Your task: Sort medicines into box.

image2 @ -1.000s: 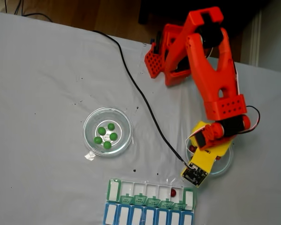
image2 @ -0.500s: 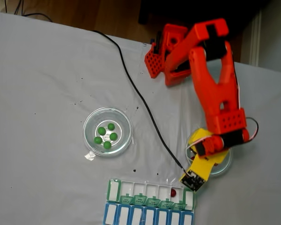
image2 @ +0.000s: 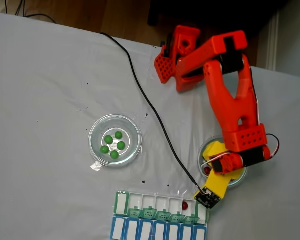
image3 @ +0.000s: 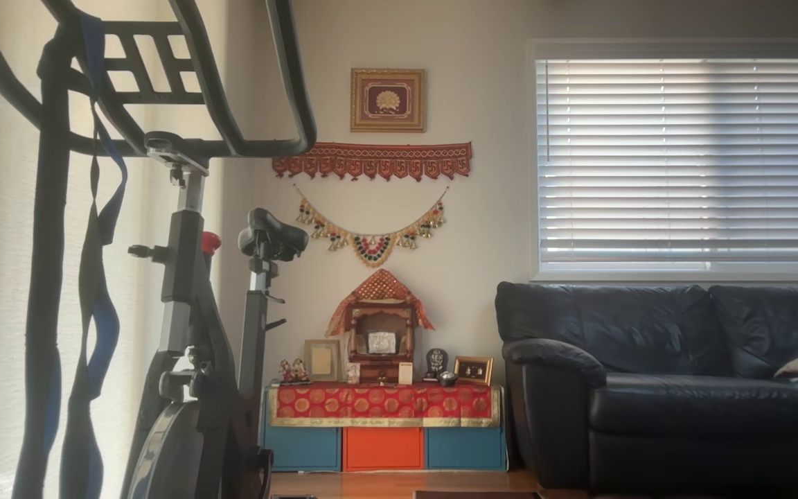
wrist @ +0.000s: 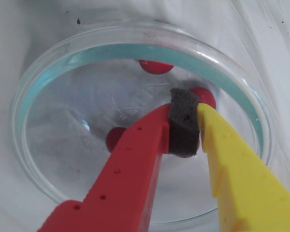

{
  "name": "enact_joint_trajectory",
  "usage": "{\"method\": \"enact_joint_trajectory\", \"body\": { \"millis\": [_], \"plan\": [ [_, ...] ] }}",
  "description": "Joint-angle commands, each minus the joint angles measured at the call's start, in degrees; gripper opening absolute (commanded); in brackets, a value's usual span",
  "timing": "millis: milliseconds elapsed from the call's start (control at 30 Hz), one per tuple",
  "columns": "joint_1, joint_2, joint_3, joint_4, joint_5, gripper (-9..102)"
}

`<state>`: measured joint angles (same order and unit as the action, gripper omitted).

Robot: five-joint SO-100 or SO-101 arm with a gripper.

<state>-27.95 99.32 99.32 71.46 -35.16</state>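
Wrist view shows the gripper (wrist: 186, 128) reaching down into a clear glass dish (wrist: 63, 53), its red finger (wrist: 130, 169) on the left and its yellow finger (wrist: 237, 164) on the right. A dark foam pad (wrist: 183, 121) sits between the two tips and fills the narrow gap, so the fingers stand nearly together. A sliver of red shows at the pad's lower edge, but whether a pill is pinched there I cannot tell. One red pill (wrist: 155, 66) lies beyond the tips against the far wall of the dish. Another red pill (wrist: 204, 95) sits just past the yellow tip, touching or nearly touching it. A third red pill (wrist: 115, 137) lies just left of the red finger, partly hidden by it.

Fixed view from above shows the orange arm (image2: 230, 95) bent over the same dish (image2: 204, 150) on the grey tablecloth (image2: 40, 75), with the gripper (image2: 213, 172) inside the dish. The box (image2: 162, 216) lies just below and to the left of the gripper in this view, near the dish but apart from it. One red pill (image2: 185, 205) rests in a white compartment of its upper row, second from the right end. Well off to the left of the gripper stands a second glass dish (image2: 97, 131) holding five green pills (image2: 113, 145).
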Motion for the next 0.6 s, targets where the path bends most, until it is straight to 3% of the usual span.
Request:
{"method": "enact_joint_trajectory", "body": {
  "millis": [0,567],
  "plan": [
    [-1.2,5.9,-4.8,-1.0,-0.7,1],
    [-1.4,6.9,-4.7,-3.2,0.8,9]
  ]
}}
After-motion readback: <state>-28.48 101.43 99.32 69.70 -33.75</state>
